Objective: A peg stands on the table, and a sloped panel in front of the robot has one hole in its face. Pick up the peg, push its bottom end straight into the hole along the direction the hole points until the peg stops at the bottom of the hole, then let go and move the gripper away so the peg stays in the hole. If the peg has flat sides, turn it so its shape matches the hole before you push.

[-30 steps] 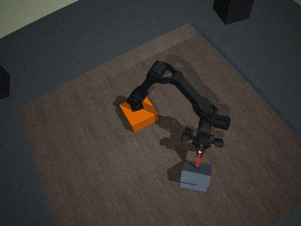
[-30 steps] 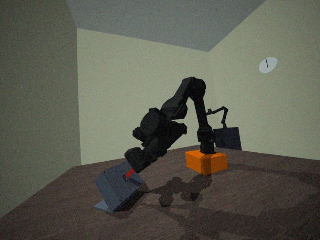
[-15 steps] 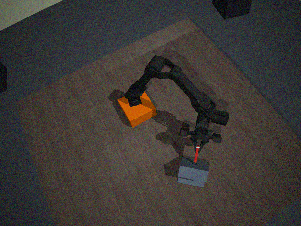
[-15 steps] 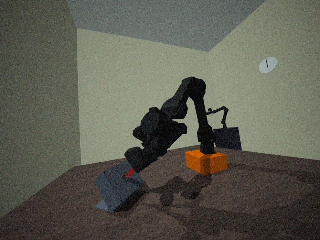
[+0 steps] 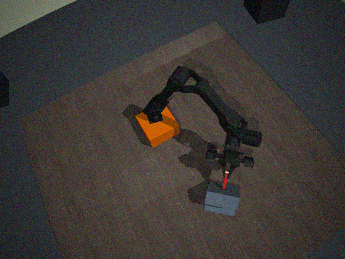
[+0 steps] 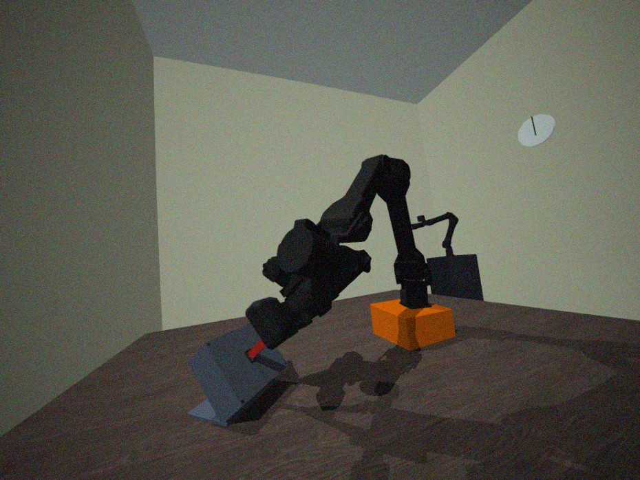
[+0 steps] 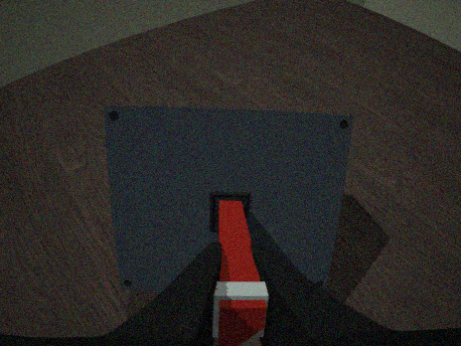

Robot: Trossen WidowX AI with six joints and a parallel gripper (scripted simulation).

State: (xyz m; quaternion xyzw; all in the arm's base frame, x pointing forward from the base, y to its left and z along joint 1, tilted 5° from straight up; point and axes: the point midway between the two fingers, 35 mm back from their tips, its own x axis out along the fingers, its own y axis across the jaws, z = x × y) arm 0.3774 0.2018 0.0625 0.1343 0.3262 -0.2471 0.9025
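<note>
The red square-sided peg [image 7: 234,244] is clamped in the tool [image 7: 240,314], its white-banded upper end caught between the two dark fingers and its lower end entered into the square hole [image 7: 230,200] in the sloped face of the grey panel [image 7: 166,181]. In the wrist view the peg runs from the tool at 6 o'clock up to the hole near the middle of the face, and the peg's flat sides line up with the hole's edges. How deep the tip sits cannot be told.

From above, the peg [image 5: 224,181] leans from the tool [image 5: 229,167] down to the panel [image 5: 222,199], which lies at about 5 o'clock from the orange base block [image 5: 158,132]. From the side, only a short red stretch of peg [image 6: 255,350] shows between the tool [image 6: 268,330] and the panel [image 6: 227,371], whose face tilts back on a thin foot.

The black arm [image 5: 211,100] arches from the base block over the wooden bench [image 5: 83,167] and casts a dark shadow on it. A round wall clock [image 6: 536,129] hangs at 2 o'clock in the side view.
</note>
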